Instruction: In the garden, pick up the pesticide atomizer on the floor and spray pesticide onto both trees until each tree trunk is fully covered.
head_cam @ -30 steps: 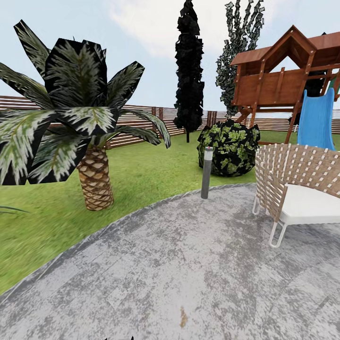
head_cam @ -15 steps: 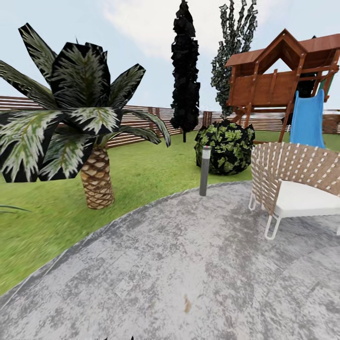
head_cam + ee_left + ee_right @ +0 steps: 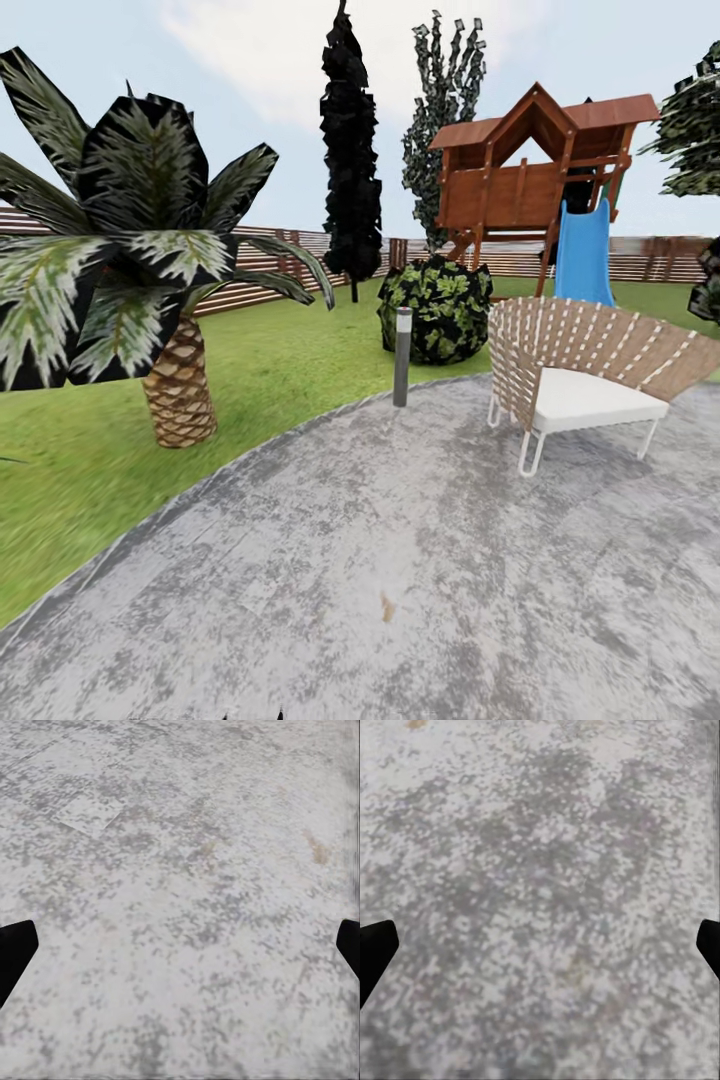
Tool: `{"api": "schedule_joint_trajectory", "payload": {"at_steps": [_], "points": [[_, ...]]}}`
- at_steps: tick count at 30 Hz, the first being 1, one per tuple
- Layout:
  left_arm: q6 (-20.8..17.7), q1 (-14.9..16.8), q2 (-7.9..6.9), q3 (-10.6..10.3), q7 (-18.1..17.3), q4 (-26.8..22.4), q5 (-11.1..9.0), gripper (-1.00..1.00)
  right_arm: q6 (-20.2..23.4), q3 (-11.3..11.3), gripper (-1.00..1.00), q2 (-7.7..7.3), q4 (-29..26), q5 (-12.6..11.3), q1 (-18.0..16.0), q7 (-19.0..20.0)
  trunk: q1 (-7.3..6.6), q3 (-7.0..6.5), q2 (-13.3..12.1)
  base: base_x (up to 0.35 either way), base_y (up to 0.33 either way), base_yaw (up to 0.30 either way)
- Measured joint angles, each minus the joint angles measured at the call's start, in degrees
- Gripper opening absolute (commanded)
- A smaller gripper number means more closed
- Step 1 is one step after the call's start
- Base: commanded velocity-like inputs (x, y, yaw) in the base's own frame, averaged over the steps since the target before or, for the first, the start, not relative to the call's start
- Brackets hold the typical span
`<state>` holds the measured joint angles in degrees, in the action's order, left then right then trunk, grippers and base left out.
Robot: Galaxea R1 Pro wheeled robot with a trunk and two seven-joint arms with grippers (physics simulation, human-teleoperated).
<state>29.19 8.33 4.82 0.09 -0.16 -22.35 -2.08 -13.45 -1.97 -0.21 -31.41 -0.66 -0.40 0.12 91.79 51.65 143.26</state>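
Observation:
I stand on grey stone paving (image 3: 400,560) at the edge of the garden's green lawn (image 3: 290,360), which a brown slatted fence (image 3: 255,262) rings. The pesticide atomizer is out of view. My left gripper (image 3: 180,952) hangs open over bare paving, its dark fingertips (image 3: 15,952) far apart with nothing between them. Over the same paving, my right gripper (image 3: 540,952) is open too, and its fingertips (image 3: 375,949) hold nothing.
A short scaly-trunked palm (image 3: 180,390) stands on the grass at the left. A grey bollard lamp (image 3: 402,355) and a round bush (image 3: 435,308) mark the paving's far edge. A woven chair (image 3: 580,375) sits at the right, with a wooden playhouse with a blue slide (image 3: 584,250) and dark conifers (image 3: 350,160) behind.
The whole picture has slid left and a little down, so the camera has turned right. More of the chair and playhouse shows. Nothing in the garden itself has moved.

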Motion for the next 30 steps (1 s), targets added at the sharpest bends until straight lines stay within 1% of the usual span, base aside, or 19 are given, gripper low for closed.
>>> {"api": "schedule_joint_trajectory", "payload": {"at_steps": [20, 23, 30], "points": [[0.0, 0.0, 0.00, 0.0, 0.0, 0.0, 0.0, 1.00, 0.0, 0.0, 1.00, -0.01, 0.0, 0.0, 0.0, 0.0, 0.00, -0.76, 0.0, -0.267, 0.179, -0.255], [0.0, 0.0, 0.00, 0.0, 0.0, 0.0, 0.0, 1.00, 0.0, 0.0, 1.00, -0.05, 0.0, 0.0, 0.0, 0.0, -0.01, -0.88, 0.0, -0.141, 0.050, -0.255], [0.0, 0.0, 0.00, 0.0, 0.0, 0.0, 0.0, 1.00, 0.0, 0.0, 1.00, -0.02, 0.0, -0.1, 0.0, 0.0, -0.03, -1.15, 0.0, -0.019, 0.007, -0.255]]}}
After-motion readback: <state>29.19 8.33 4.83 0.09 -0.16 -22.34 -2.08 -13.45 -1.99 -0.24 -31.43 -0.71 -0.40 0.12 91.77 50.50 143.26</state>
